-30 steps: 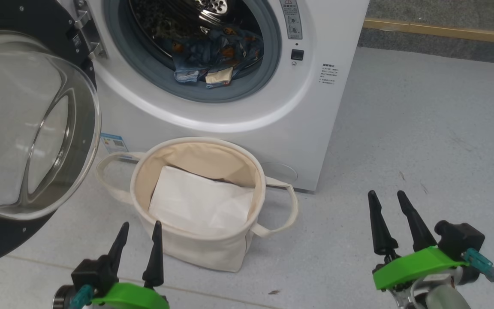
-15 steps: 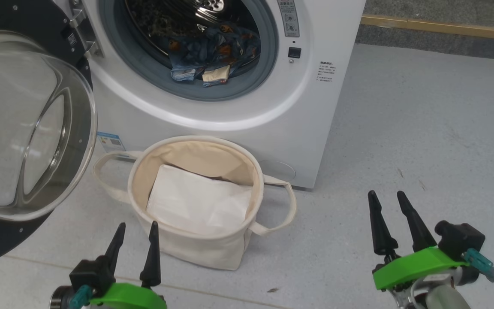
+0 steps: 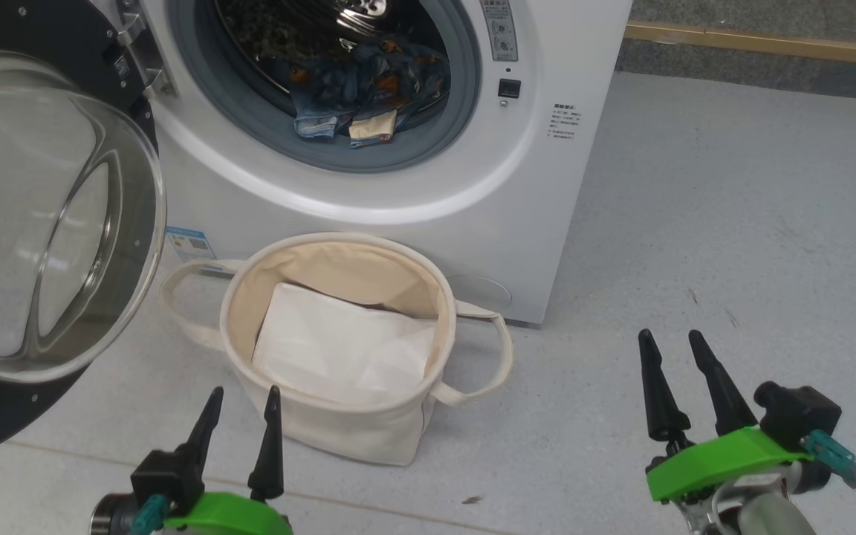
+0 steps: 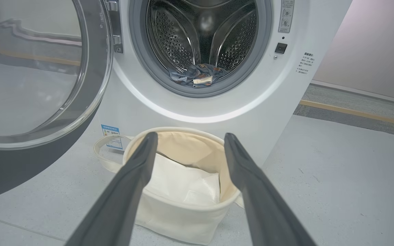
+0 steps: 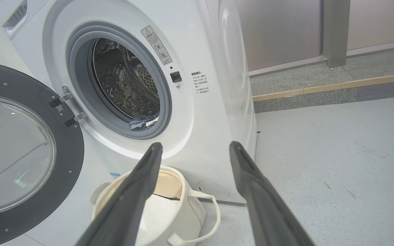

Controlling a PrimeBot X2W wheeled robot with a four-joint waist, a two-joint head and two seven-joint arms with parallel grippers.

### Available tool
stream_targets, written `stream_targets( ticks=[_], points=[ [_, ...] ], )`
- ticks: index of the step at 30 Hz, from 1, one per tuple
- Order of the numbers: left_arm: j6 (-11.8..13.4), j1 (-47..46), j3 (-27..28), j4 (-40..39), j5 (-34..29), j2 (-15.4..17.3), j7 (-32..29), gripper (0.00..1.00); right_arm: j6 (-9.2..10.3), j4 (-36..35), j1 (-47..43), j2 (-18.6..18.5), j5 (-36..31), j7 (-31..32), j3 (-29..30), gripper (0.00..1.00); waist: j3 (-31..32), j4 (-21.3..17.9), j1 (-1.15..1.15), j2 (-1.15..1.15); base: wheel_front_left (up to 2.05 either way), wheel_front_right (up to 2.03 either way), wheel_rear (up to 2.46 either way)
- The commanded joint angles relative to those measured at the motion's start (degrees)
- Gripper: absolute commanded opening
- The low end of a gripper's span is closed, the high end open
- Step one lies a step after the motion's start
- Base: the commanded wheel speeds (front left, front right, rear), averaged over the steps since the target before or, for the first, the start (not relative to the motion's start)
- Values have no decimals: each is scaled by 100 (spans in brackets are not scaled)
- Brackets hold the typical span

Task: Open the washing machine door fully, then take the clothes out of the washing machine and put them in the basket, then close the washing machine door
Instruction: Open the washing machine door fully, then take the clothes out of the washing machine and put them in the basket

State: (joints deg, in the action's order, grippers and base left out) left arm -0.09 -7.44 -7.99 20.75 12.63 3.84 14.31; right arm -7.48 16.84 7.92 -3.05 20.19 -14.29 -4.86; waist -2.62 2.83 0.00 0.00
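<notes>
- Clothes: bunched at the front lip inside washing machine, above basket.
- Probably soft, light and limp; best pinched at a raised fold.
- Left gripper, right gripper: spread wide, empty.

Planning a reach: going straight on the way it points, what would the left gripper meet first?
Probably the washing machine, at its open drum, ahead of the open left gripper; depth is unclear.
</notes>
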Motion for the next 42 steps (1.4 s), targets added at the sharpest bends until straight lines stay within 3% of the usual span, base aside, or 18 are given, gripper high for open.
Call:
stream_targets(
  ticks=[1, 21, 42],
  points=[
    [-37, -183, 214, -117, -51, 13, 69, 100, -1, -177, 144, 17, -42, -71, -130, 100, -6, -1, 0, 0, 0, 0, 0],
    [-358, -324, 150, 289, 139, -63, 69, 100, -1, -124, 189, 17, 14, -71, -109, 100, -42, 10, 0, 0, 9, -14, 4],
    [-523, -400, -207, 261, -105, -74, 69, 100, -1, -145, 249, 17, 27, -71, -138, 100, -167, 27, 0, 0, 155, -173, 18]
  ],
)
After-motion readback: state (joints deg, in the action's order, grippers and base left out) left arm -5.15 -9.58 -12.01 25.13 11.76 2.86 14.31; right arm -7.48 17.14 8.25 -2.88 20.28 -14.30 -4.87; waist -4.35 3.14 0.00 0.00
